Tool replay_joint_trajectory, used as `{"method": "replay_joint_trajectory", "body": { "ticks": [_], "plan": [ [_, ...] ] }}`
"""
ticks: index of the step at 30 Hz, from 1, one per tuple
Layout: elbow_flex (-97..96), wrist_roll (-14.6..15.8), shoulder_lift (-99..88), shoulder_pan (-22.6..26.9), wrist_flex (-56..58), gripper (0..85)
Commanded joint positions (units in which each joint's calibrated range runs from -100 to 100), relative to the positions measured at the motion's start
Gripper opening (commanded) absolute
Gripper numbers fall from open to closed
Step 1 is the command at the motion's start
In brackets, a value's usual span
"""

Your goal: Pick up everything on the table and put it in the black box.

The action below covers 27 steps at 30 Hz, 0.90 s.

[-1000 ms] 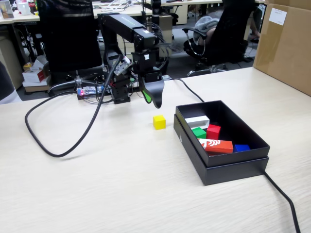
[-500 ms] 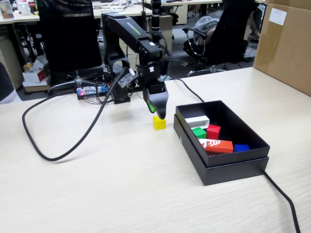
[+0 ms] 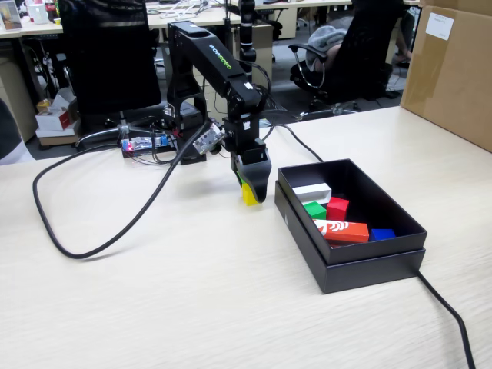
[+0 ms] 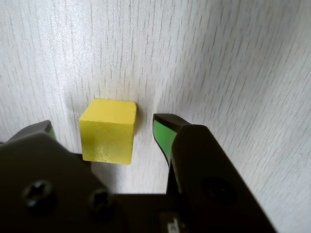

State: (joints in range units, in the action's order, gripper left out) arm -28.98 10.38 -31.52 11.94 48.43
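A yellow cube (image 4: 107,130) rests on the pale wood table (image 3: 192,292) between my two green-padded jaws, with a gap on each side. My gripper (image 4: 104,124) is open around it and low over the tabletop. In the fixed view the gripper (image 3: 250,192) covers most of the yellow cube (image 3: 246,196), just left of the black box (image 3: 369,265). Inside the box lie a green cube (image 3: 314,209) and a red cube (image 3: 337,207).
The box also holds a white oblong block (image 3: 311,191), a red-orange block with white marking (image 3: 344,230) and a small blue piece (image 3: 382,234). A thick black cable (image 3: 92,231) loops over the table at left. A brown carton (image 3: 453,69) stands at far right.
The arm has swung forward and down from above the table. The gripper has dropped around the yellow cube, which has not moved.
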Motion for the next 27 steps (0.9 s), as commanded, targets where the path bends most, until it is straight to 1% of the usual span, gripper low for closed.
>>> {"method": "replay_joint_trajectory", "body": {
  "ticks": [1,4,6,8,9,16,18,20,25,27],
  "plan": [
    [2.5,0.4,-0.3,0.1,-0.4,35.2],
    [2.3,0.7,-0.3,0.1,-0.4,28.2],
    [1.8,1.1,-0.2,0.1,-0.4,27.7],
    [1.6,1.4,-0.2,0.1,-0.4,19.7],
    [1.7,1.4,-0.3,0.1,-0.4,12.8],
    [2.2,1.4,-2.3,0.0,1.8,11.0],
    [3.1,1.4,-4.9,-0.3,3.1,3.5],
    [4.8,1.4,-7.8,-0.7,5.3,2.7],
    [14.7,1.3,-15.8,-0.7,15.3,2.5],
    [24.5,1.2,-18.1,-0.7,18.8,2.5]
  ]
}}
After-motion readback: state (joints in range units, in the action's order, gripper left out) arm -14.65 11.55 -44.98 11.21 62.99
